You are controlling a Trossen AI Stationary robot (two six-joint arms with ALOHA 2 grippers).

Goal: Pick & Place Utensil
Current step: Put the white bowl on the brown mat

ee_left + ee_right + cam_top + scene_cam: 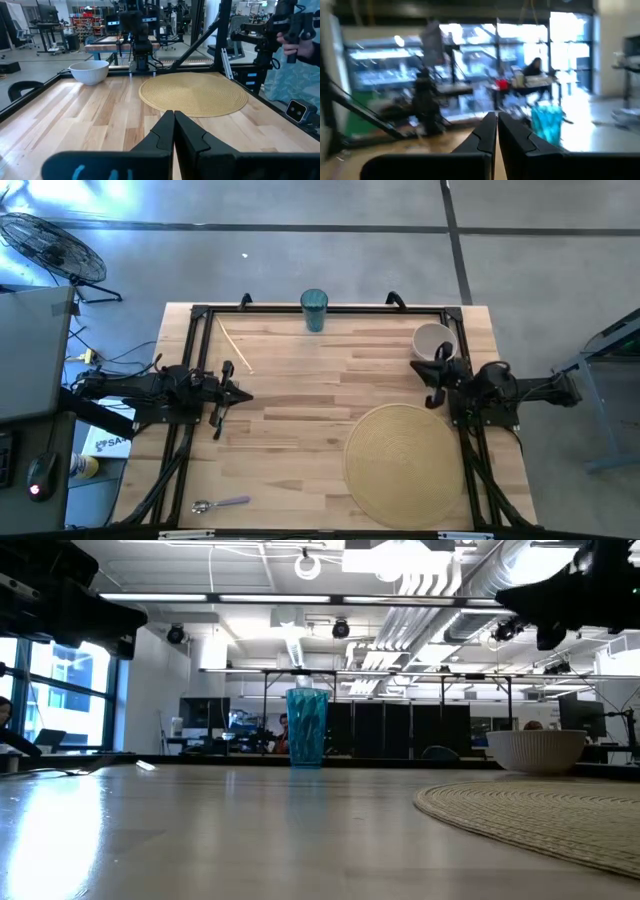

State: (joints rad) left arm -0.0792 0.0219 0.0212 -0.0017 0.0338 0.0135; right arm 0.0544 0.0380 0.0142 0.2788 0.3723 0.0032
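A spoon (220, 504) with a metal bowl and a pale lilac handle lies flat near the table's near-left corner. A thin wooden stick (235, 345) lies flat by the far-left corner. My left gripper (246, 395) (174, 114) hovers at the table's left side, shut and empty, pointing toward the right. The spoon lies well nearer than it. My right gripper (430, 377) (497, 116) hovers at the right side beside the white bowl (433, 340), shut and empty.
A round woven placemat (405, 463) covers the near-right part of the table. A teal cup (314, 310) (307, 728) stands at the middle of the far edge. The white bowl (537, 748) sits by the far-right corner. A black frame (200, 311) borders the table. Bare wood (300, 410) lies in the middle.
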